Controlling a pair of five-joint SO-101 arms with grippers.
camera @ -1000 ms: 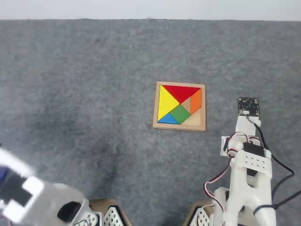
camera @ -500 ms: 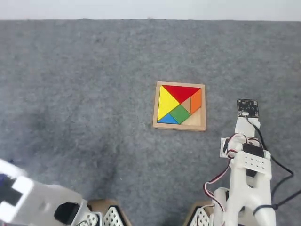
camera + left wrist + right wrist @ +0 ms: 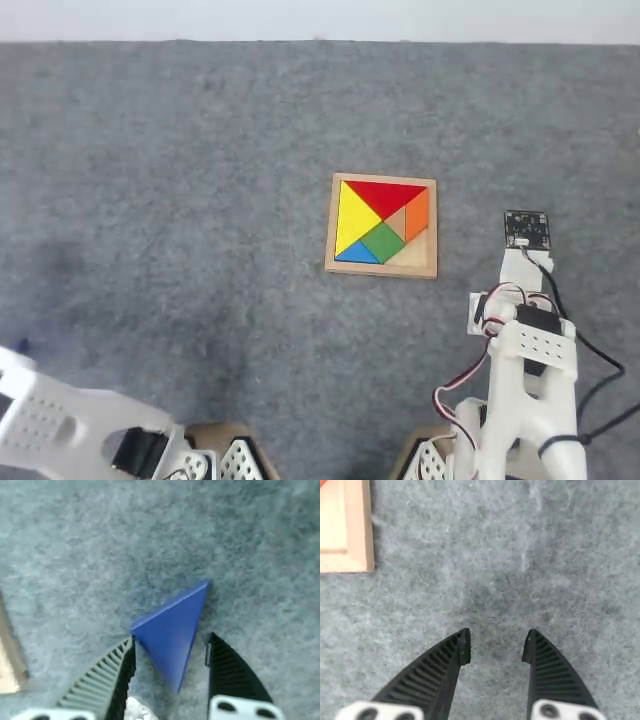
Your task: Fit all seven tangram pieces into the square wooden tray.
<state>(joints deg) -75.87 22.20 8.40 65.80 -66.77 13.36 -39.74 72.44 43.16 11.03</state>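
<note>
Plainly the blue triangle (image 3: 172, 630) lies flat on the grey felt (image 3: 200, 150) between the spread jaws of the left gripper (image 3: 170, 641), well apart from the wooden tray (image 3: 381, 272) at centre-right of the high view. Closing on its slanted edges could squeeze it out sideways. The right gripper (image 3: 497, 635) hangs open beside the tray's corner.

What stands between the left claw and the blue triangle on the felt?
Nothing visible does. The blue triangle lies flat on the grey felt, between the open fingers of the left claw, with bare felt around it.
</note>
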